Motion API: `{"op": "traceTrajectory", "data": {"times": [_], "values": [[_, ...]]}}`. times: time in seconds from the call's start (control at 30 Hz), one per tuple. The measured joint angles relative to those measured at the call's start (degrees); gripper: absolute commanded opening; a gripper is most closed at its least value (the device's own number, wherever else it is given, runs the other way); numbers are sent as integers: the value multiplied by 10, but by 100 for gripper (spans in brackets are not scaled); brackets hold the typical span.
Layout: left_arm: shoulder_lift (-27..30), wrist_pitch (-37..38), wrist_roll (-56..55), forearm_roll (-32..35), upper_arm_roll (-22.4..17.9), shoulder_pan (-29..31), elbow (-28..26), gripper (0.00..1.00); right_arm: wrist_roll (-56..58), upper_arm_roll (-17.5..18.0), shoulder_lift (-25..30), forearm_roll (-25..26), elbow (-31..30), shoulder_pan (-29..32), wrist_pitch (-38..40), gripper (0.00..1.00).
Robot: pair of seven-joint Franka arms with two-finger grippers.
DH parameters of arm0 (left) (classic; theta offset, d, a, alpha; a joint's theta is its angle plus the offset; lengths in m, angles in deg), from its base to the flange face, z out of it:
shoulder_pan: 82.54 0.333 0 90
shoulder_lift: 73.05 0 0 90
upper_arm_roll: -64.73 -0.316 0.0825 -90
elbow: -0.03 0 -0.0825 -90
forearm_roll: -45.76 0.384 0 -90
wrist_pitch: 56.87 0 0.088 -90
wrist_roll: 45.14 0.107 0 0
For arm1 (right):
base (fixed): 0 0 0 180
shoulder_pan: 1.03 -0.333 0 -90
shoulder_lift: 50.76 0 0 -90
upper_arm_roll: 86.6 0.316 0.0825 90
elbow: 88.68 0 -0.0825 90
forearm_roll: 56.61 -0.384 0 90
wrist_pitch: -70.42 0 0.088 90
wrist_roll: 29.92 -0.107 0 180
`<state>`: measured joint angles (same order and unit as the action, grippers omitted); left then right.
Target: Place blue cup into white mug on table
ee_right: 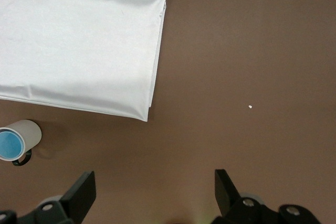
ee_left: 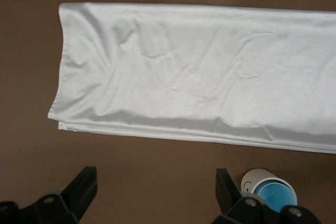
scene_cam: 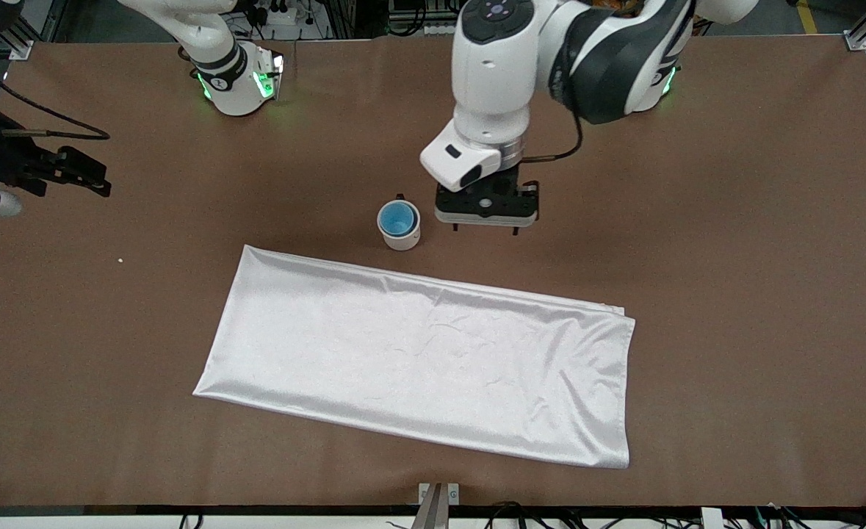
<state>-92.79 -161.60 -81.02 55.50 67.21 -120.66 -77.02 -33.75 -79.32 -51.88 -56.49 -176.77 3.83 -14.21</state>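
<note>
The blue cup sits upright inside the white mug, which stands on the brown table just farther from the front camera than the white cloth. My left gripper hangs open and empty over bare table, beside the mug toward the left arm's end. The left wrist view shows the left gripper with the mug and cup outside one finger. My right gripper waits open over the right arm's end of the table. From there the right gripper sees the mug and cup far off.
A large white cloth lies flat, slightly askew, across the middle of the table, nearer the front camera than the mug. A small white speck lies toward the right arm's end. A metal bracket sits at the front edge.
</note>
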Motion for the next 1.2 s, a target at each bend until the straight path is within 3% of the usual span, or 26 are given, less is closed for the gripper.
{"op": "traceTrajectory", "data": {"times": [0.6,0.93,1.2], "values": [[81,126,154,-69,0,178,-10,100,19,2,-2,0,0,0,-24,100],[114,128,165,-103,0,219,-66,100,20,2,-4,0,0,0,-41,100],[176,109,165,-112,-1,230,-141,100,21,2,-6,0,0,0,-44,100]]}}
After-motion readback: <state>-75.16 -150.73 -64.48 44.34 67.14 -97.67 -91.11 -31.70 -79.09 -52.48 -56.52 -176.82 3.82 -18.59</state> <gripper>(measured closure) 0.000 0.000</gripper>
